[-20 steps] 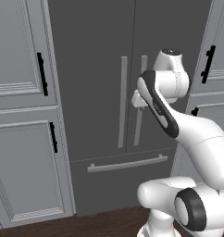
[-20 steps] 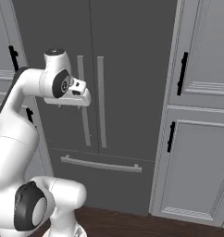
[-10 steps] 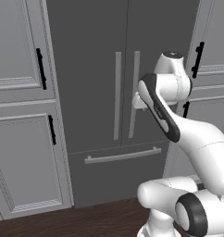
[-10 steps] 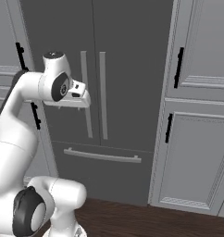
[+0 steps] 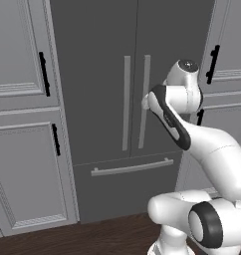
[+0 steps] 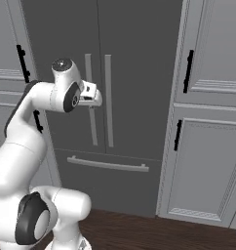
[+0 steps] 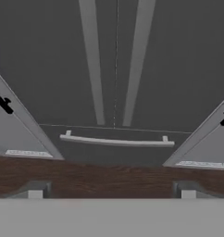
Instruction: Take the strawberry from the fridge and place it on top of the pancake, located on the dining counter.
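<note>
The fridge (image 5: 102,74) (image 6: 134,73) (image 7: 114,55) stands right in front of me with both doors shut, so the strawberry inside is hidden. Its two long grey door handles (image 5: 126,109) (image 6: 108,100) run side by side, and the drawer handle (image 7: 116,141) lies across below them. My gripper (image 7: 111,194) is open, its fingertips (image 7: 35,193) far apart with nothing between them. It is held at handle height a little in front of the doors (image 6: 92,93), apart from them. The pancake and the dining counter are out of view.
Light-grey panelled cabinets (image 5: 23,149) (image 6: 207,161) with short black handles (image 5: 43,73) (image 6: 188,71) flank the fridge on both sides. A dark wooden floor (image 6: 139,234) runs along the bottom of the fridge.
The whole picture has shifted a little, so the base has moved slightly in front of the fridge. The arm's wrist has tilted and the doors stay shut.
</note>
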